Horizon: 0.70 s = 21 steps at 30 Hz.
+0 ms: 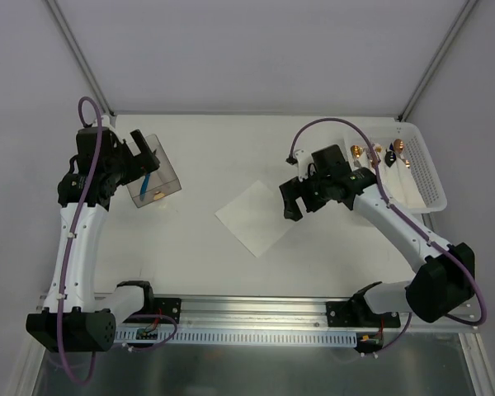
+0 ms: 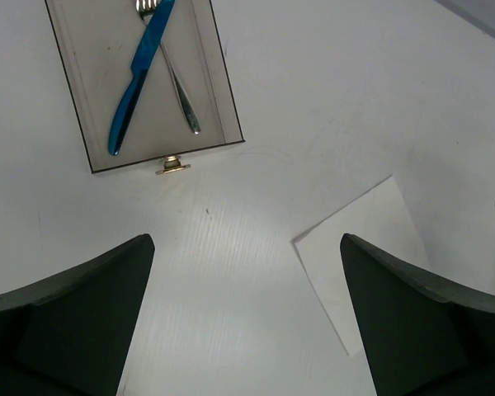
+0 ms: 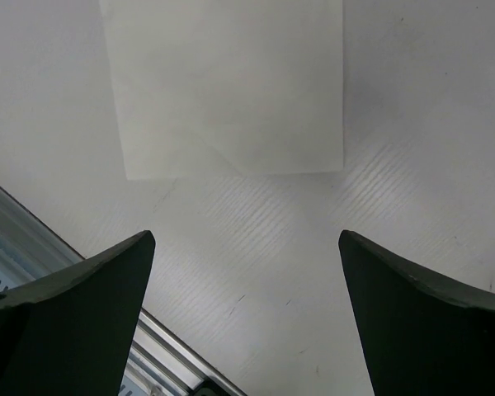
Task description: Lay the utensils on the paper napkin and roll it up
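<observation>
Left end effector (image 2: 246, 247): jaws wide, nothing held. Ahead and to its left, the utensils (image 2: 139, 78), one blue crossed over one silver, lie in a clear tray (image 2: 81, 91). Paper napkin (image 2: 346, 219) just ahead-right, flat on the worktop (image 2: 330, 91). Right end effector (image 3: 246, 243): jaws wide, empty; napkin straight ahead of it.

fork (image 2: 180, 92) tines cut off, tray (image 2: 82, 66) top cropped

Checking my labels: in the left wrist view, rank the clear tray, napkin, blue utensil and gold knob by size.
1. clear tray, though cut off at the top
2. napkin, partly hidden, so its place is unsure
3. blue utensil
4. gold knob
</observation>
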Available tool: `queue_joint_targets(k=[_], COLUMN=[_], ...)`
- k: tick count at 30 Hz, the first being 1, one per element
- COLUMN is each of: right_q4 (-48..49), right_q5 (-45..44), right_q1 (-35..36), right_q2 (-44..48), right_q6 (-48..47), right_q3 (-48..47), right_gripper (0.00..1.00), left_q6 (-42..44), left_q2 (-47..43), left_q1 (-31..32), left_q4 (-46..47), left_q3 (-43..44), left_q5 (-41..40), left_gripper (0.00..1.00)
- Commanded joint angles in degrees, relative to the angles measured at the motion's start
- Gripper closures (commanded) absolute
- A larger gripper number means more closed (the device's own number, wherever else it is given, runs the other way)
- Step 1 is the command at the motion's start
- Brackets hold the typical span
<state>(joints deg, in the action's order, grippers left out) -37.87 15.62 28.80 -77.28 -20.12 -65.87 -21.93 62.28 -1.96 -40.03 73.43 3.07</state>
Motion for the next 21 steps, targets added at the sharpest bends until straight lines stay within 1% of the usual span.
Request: queue_joint_targets(k=[1,5,8,11,15,16,21], right_q4=[2.36,3.76,4.38,4.9,6.22,6.4,7.98], right_q5=[-4.17,-10.6,-12.7,-14.47,-15.44,-17.62,-17.99], right_q1=[2.49,7.05,7.68,8.03,10.4,10.84,13.12], right_q2=[0.91,-1.82,-4.54,-6.92,-12.09,-12.89,-17.38], right_q6=[3.41,7.54,11.05,13.34,16.68,16.95,18.88], right_q3=[0.39,1.7,1.97,1.09,-0.58,-1.36,-3.04], right_gripper=[0.01,0.01,0.04,0.07,0.1,0.11,0.14], left_q6=[-0.82,-3.99,-6.45,-8.39,-10.32,-10.76,-12.25], left_q2=[-2.86,-3.04,-2.34,-2.43,-2.52,-2.6,-2.95], left_q1=[-0.33,-0.33,-0.33,-0.33,-0.42,-0.33,-0.33], left_q4=[-0.93,-1.72,-2.24,-2.33,-2.33,-2.33,-2.42], left_q3=[-1.62,-2.24,-1.97,-2.32,-4.17,-4.52,-6.54], left_q5=[-0.34,-2.81,-5.0,-5.18,-5.44,-5.36,-4.66], left_gripper=[0.01,0.01,0.01,0.01,0.01,0.01,0.01])
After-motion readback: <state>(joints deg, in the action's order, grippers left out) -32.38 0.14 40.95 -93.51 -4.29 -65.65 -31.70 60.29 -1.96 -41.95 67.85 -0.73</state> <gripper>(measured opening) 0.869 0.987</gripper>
